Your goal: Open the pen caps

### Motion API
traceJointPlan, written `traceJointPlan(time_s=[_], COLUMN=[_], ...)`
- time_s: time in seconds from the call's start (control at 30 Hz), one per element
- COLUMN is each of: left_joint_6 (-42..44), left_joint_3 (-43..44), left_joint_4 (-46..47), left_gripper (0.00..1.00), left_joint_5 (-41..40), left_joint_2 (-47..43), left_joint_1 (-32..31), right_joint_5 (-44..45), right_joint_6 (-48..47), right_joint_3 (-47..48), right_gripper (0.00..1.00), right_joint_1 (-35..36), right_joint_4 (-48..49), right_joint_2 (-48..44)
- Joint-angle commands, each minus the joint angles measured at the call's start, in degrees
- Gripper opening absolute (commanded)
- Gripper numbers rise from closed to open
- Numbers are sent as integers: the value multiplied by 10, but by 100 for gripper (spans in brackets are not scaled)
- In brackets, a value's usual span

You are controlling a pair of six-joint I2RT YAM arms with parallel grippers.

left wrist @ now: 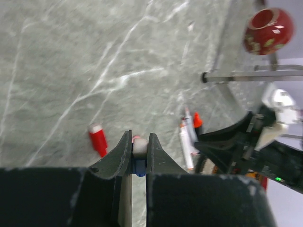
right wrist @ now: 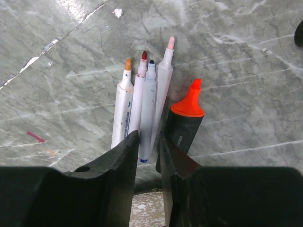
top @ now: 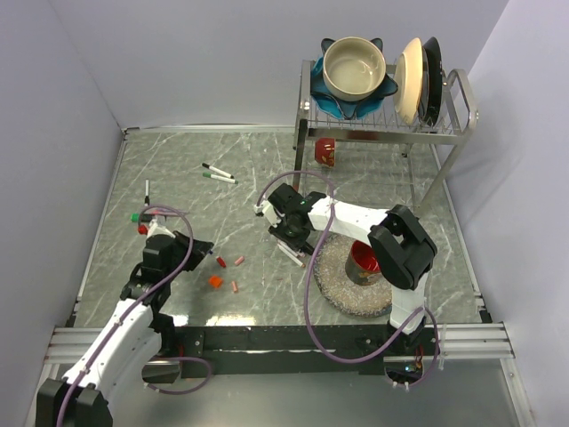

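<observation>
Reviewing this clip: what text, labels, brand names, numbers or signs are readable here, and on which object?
No text is clear enough to quote.
Blue print along the leftmost white marker barrel: too small and blurred to read.
White print on the black barrel of the orange-tipped highlighter: blurred, unreadable.
Gold marks on the round red cup: blurred; cannot tell whether they are lettering or decoration.
</observation>
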Motion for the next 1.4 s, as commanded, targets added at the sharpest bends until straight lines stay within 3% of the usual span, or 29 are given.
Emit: traceJointPlan(time_s=[0.0,0.47,0.63,0.73,0.93,1.17,1.37], left_joint_6=[1,14,8,4,3,7,11], left_joint_3=[28,71,73,79,89,108,116], left_joint_4=[-31,-130,-130,-135,-149,-172,-173], left_gripper=[1,2,9,25,39,45,43], left_joint_5=[12,0,-15,-32,-46,-61,-65], left_joint_2=[30,105,152,164,172,164,189], left_joint_1=[1,-15,-35,-43,-48,-48,-48], right_joint_5=[-9,-44,-49,-54,-59,-63,-71], right_joint_6=[-3,-9,-9,-9,-10,-11,-11], right_joint_3=[23,23,20,20,19,18,18], right_gripper=[36,46,48,49,50,50,50], right_joint_1=[-5,-10,-14,-16,-17,-18,-17], right_joint_4=[-5,-5,-4,-3,-3,-4,-3], right_joint_2=[-22,-65,-77,-82,-86,-94,-100])
